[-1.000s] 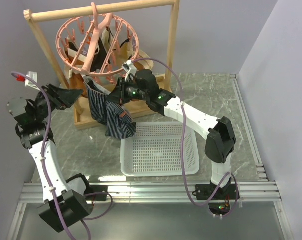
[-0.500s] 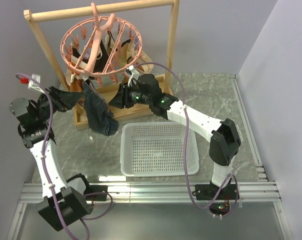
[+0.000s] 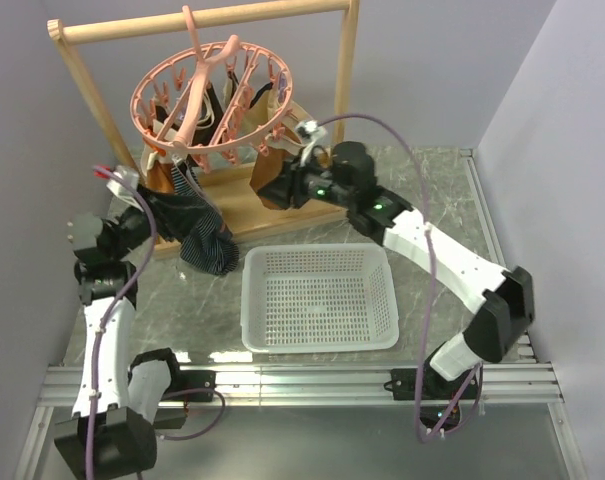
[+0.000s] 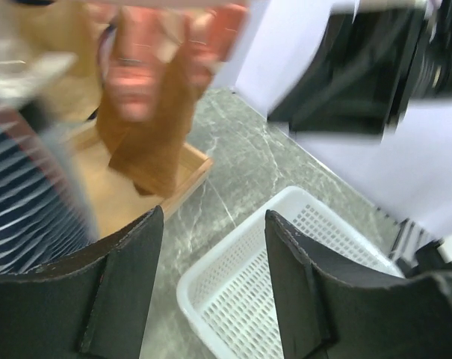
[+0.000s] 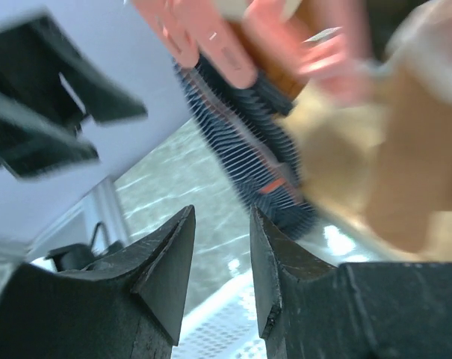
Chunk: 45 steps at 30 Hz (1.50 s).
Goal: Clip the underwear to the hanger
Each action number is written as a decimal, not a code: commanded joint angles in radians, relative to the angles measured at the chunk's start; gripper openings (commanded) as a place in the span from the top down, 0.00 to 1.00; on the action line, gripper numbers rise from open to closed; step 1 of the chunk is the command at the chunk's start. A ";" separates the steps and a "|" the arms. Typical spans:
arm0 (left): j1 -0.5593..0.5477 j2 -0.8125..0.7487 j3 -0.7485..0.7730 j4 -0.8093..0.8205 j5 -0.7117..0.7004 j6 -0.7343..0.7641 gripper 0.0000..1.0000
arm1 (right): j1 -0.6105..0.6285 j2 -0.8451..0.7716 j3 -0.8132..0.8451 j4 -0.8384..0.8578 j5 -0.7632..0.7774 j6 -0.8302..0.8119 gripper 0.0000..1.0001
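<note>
As it hangs below the hanger (image 3: 195, 80), underwear (image 3: 204, 240) navy, thin-striped, bunched

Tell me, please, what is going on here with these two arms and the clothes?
The striped underwear hangs by one edge from the pink hanger on the wooden rack, and a pink clip seems to hold it there. Both arms reach toward the hanger. The left gripper is beside the striped cloth, and the right gripper is near a brown garment. Both grippers are open and hold nothing. The white basket on the table has nothing in it.
</note>
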 commanded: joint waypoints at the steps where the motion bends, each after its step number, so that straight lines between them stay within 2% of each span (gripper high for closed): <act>1: -0.105 -0.041 -0.061 0.235 -0.102 0.077 0.37 | -0.061 -0.089 -0.031 0.045 -0.014 -0.087 0.58; 4: -0.227 -0.009 -0.051 0.251 -0.216 0.174 0.39 | -0.097 -0.120 -0.022 0.041 -0.056 -0.104 0.58; 9: -0.362 0.078 -0.057 0.421 -0.315 0.199 0.39 | -0.130 -0.121 0.018 0.029 -0.106 -0.103 0.57; 14: -0.437 0.170 -0.040 0.466 -0.447 0.251 0.36 | -0.145 -0.120 0.046 0.016 -0.077 -0.119 0.43; 15: -0.442 0.189 -0.038 0.473 -0.463 0.257 0.36 | -0.147 -0.117 0.053 0.018 -0.074 -0.116 0.38; 20: -0.451 0.236 -0.040 0.535 -0.561 0.271 0.34 | -0.157 -0.092 0.087 0.019 -0.019 -0.098 0.30; 24: -0.452 0.264 -0.045 0.602 -0.549 0.251 0.33 | -0.165 -0.075 0.104 0.044 -0.043 -0.098 0.27; 28: -0.460 0.287 -0.034 0.637 -0.550 0.239 0.34 | -0.167 -0.051 0.115 0.074 -0.106 -0.098 0.28; 31: -0.468 0.299 -0.032 0.657 -0.538 0.240 0.37 | -0.167 -0.041 0.101 0.116 -0.108 -0.077 0.30; 41: -0.479 0.327 -0.012 0.668 -0.563 0.214 0.58 | -0.162 0.009 0.119 0.183 -0.122 -0.005 0.32; 45: -0.480 0.333 -0.003 0.664 -0.575 0.217 0.60 | -0.150 0.023 0.121 0.200 -0.108 0.003 0.34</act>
